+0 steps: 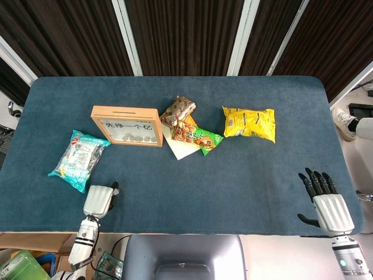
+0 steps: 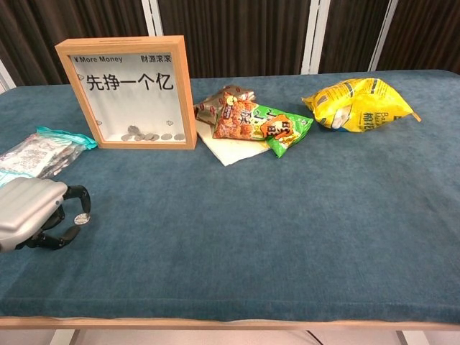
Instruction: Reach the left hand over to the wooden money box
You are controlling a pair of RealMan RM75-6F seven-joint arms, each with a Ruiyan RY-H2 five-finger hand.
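Observation:
The wooden money box (image 1: pixel 127 125) stands upright at the table's left middle, a glass-fronted frame (image 2: pixel 129 92) with Chinese writing and several coins at its bottom. My left hand (image 1: pixel 98 200) rests low at the near left edge, well short of the box. Its dark fingers (image 2: pixel 61 233) are curled in, pinching what looks like a small silvery coin (image 2: pixel 81 218). At the near right edge my right hand (image 1: pixel 324 201) is held above the table with fingers spread and nothing in it; the chest view does not show it.
A teal and white snack bag (image 1: pixel 78 160) lies between my left hand and the box. Right of the box are a brown packet (image 1: pixel 178 110), a green and orange packet (image 2: pixel 260 122) on white paper, and a yellow bag (image 1: pixel 249 123). Blue cloth (image 1: pixel 233 175) covers the table.

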